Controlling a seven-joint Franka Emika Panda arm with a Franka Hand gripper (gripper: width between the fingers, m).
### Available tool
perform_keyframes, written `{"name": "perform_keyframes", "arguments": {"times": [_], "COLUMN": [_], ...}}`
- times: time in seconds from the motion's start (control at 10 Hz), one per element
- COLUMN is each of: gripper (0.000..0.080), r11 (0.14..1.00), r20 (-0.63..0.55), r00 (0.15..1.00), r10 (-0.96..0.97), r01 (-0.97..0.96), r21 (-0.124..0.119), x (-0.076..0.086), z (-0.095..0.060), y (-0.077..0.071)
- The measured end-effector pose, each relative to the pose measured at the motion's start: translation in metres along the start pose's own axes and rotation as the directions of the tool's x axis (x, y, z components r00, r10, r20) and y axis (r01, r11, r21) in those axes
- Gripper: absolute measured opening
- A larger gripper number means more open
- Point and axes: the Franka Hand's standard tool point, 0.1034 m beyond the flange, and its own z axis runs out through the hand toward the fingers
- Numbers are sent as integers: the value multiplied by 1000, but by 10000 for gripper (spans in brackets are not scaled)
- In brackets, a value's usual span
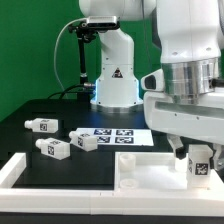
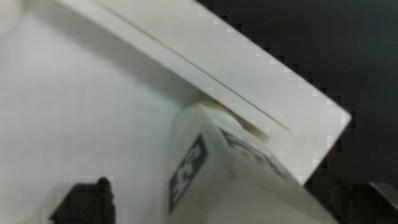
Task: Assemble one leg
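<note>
Pincer low at the exterior view's right, open around the leg upright over the white panel, three spare legs on the black desk, marker board beside them

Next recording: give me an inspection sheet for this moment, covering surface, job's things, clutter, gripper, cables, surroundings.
Surface: black table, with white rails along the near edge.
Job's things: one leg under the gripper, over the white panel; in the wrist view its tagged side sits by the panel's corner. Three loose legs on the table.
Clutter: nothing seen beyond the marker board.
Gripper: low over the panel, at the leg; it is open, not closed on the leg.
Cables: black cable looping beside the arm's base.
Surroundings: green backdrop.
</note>
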Motion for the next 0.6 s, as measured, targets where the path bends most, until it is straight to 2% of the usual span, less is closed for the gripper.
{"name": "perform_keyframes", "arguments": {"times": [0.3,0.4,0.5,0.6], "gripper": [648,648,649,649], "r11": [979,944,846,812], "r20": [0,-2,5,11], "r00": [979,944,847,814], "r10": [-202,-329,-532,-581], "r01": [202,329,532,581], "r21": [-3,-14,-48,-59], "x": [-1,-1,0,1], "z": [1,0,-2,-3], "y": [0,1,1,0]}}
